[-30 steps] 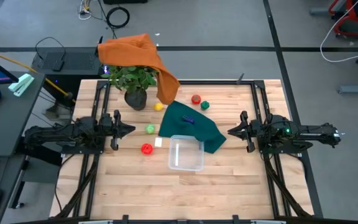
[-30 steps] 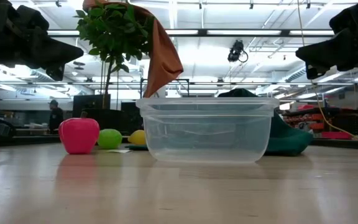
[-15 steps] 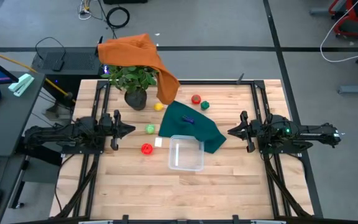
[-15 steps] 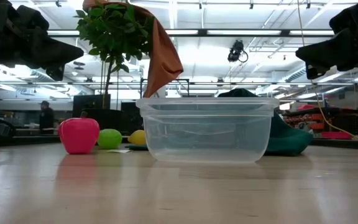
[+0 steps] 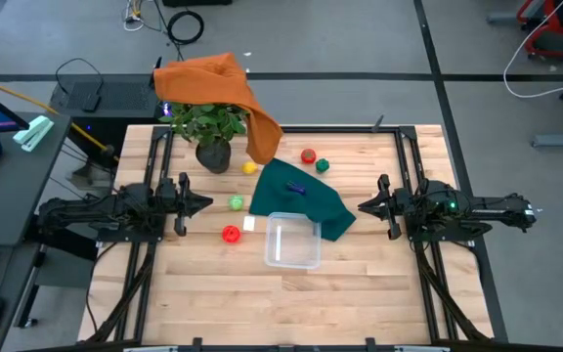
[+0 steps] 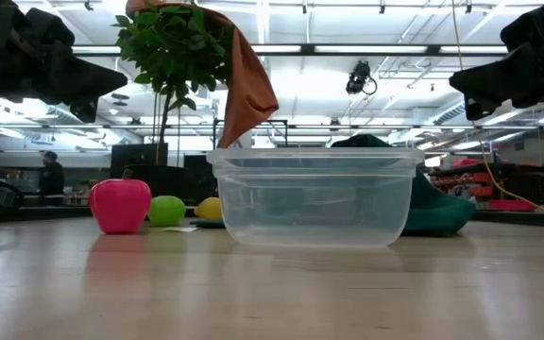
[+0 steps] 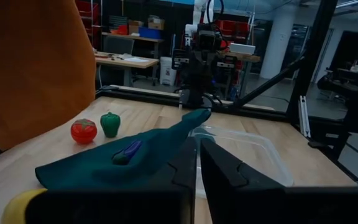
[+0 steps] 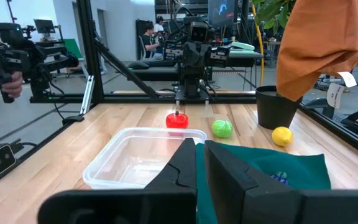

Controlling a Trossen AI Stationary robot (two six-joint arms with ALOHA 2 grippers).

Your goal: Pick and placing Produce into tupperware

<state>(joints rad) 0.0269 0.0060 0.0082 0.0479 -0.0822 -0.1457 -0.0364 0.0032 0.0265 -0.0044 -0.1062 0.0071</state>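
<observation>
Waiting at start, high view: my left gripper [image 5: 201, 204] and right gripper [image 5: 366, 206] hover at opposite table sides, fingers nearly together, empty; clear tupperware [image 5: 293, 241] between them, empty. Low view: glossy pink-red fruit [image 6: 120, 204] left of the smooth tub. Left wrist view: dark blue piece [image 7: 127, 151] lying on soft teal cloth [image 7: 104, 165]. Next I'd judge: open, reach a fruit.

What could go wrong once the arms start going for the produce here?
The dark blue piece lies on the loose green cloth; a grasp there may pinch or drag the fabric. The cloth also touches the tupperware, so pulling it could shift the light, empty container. The yellow piece sits close to the plant pot under the hanging orange cloth, so an arm reaching in might snag it.
</observation>
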